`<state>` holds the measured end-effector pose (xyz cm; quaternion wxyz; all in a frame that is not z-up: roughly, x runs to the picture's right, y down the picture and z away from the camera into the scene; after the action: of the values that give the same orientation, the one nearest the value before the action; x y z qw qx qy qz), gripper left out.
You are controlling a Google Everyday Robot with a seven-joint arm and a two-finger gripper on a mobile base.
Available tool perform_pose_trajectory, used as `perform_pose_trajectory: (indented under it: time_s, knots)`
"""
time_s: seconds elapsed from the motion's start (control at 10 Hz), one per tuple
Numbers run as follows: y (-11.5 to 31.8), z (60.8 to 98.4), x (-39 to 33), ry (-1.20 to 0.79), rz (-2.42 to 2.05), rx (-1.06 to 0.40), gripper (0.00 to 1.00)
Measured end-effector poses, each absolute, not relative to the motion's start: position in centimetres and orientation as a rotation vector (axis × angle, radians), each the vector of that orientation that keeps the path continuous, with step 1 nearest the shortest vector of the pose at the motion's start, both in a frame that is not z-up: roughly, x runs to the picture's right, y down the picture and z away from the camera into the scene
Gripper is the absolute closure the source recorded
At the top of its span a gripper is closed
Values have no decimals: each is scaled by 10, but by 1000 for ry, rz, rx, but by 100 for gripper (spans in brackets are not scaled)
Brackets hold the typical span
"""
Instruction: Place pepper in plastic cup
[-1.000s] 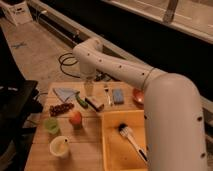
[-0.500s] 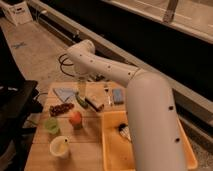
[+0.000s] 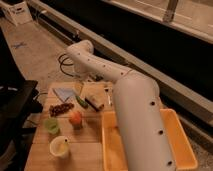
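Note:
The pepper [image 3: 81, 101], small and dark green, lies on the wooden table [image 3: 92, 142] just right of a blue cloth. The plastic cup [image 3: 51, 126], translucent light green, stands near the table's left edge, below the grapes. My white arm reaches from the lower right up over the table and bends down at the far side. Its gripper [image 3: 78, 90] hangs open just above and behind the pepper, holding nothing. The arm covers part of the table's right half.
A blue cloth [image 3: 64, 93] lies at the back left with a dark grape bunch [image 3: 60, 109] in front of it. An orange fruit [image 3: 75, 118] sits beside the green cup. A cream-white cup [image 3: 60, 147] stands front left, a brown bar [image 3: 94, 103] right of the pepper, and a yellow tray [image 3: 182, 150] at the right.
The arm has swung left and farther back across the table, bringing the gripper down over the pepper. The view has not shifted. The objects on the table have not moved.

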<state>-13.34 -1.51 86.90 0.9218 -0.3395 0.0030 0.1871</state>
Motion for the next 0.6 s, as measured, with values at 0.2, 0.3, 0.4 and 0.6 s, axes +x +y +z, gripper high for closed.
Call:
perform_pose_trajectory:
  time_s: [0.2,0.3,0.4,0.6]
  knots:
    - [-16,869,-132,3,387,-700,24]
    - [-15,870,-130,-11,420,-706,24]
    - [-14,870,-130,-17,477,-701,24]
    - [-11,868,-154,-33,534,-676,24]
